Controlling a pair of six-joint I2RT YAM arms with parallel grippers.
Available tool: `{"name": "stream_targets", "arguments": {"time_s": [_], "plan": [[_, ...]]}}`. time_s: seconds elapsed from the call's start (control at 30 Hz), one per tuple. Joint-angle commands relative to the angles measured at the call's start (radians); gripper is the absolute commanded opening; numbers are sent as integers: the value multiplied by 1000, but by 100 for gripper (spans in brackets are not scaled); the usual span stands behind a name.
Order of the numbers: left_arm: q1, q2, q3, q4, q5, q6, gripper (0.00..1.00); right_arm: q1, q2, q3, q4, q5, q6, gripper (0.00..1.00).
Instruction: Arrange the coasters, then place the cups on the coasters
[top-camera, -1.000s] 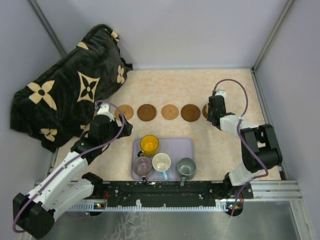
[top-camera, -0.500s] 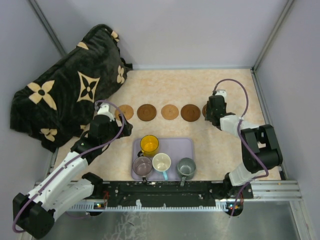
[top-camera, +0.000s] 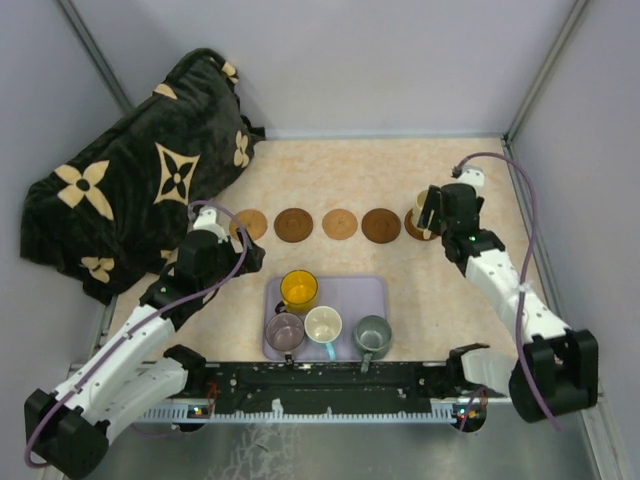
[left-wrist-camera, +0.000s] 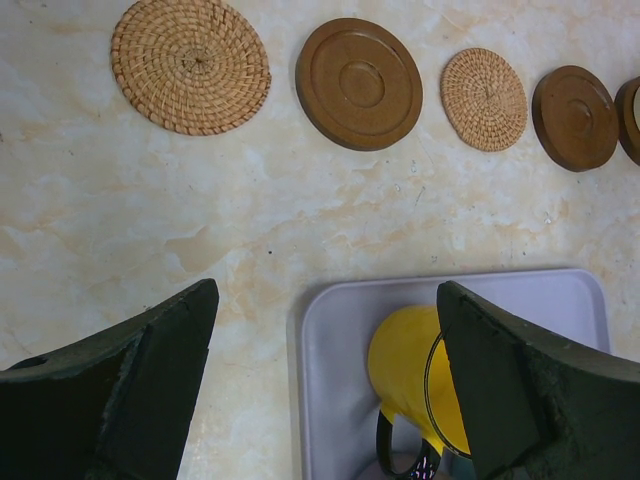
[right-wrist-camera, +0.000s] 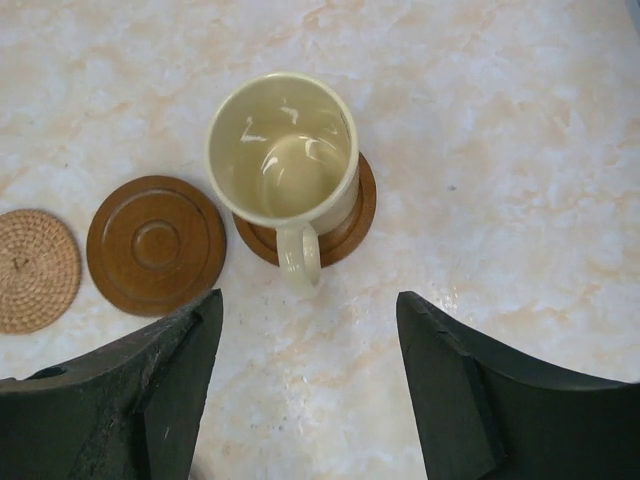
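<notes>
Several round coasters lie in a row across the table: woven (left-wrist-camera: 190, 65), brown (left-wrist-camera: 358, 83), woven (left-wrist-camera: 484, 99), brown (left-wrist-camera: 574, 117). On the rightmost dark coaster (right-wrist-camera: 360, 215) stands the cream cup (right-wrist-camera: 285, 160), upright, handle toward my right gripper (right-wrist-camera: 308, 300). That gripper is open and empty, just short of the handle. My left gripper (left-wrist-camera: 328, 290) is open and empty over the table just left of the lavender tray (left-wrist-camera: 300, 340). The yellow cup (left-wrist-camera: 410, 370) sits beside its right finger. The mauve (top-camera: 285, 330), white (top-camera: 323, 325) and grey-green (top-camera: 372, 333) cups stand in the tray's near row.
A dark flowered blanket (top-camera: 140, 190) is heaped at the back left, close to the left arm. Grey walls enclose the table on three sides. The rail with both arm bases (top-camera: 330, 385) runs along the near edge.
My right gripper has opened and let go of the cream cup, which now stands on the rightmost coaster. The right arm has swung outward to the right. The left arm has not moved.
</notes>
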Motion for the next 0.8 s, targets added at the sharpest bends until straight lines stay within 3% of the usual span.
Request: {"name": "stream_targets", "arguments": {"time_s": [0.0,0.37,0.6,0.77], "plan": [[-3,-24,-4,15,-3,-6,96,12,-166,38,-193,-25,71,71],[-3,-39,4,-18,-24,-9,98,340,-514,-41,-575,-43,360,68],[-4,-30,13,-46,2,-1,99,566,-612,-113,-644,-56,518,65],[-4,-38,18,-65,16,-19,99,714,-569,-152,-632,-67,521,66]]}}
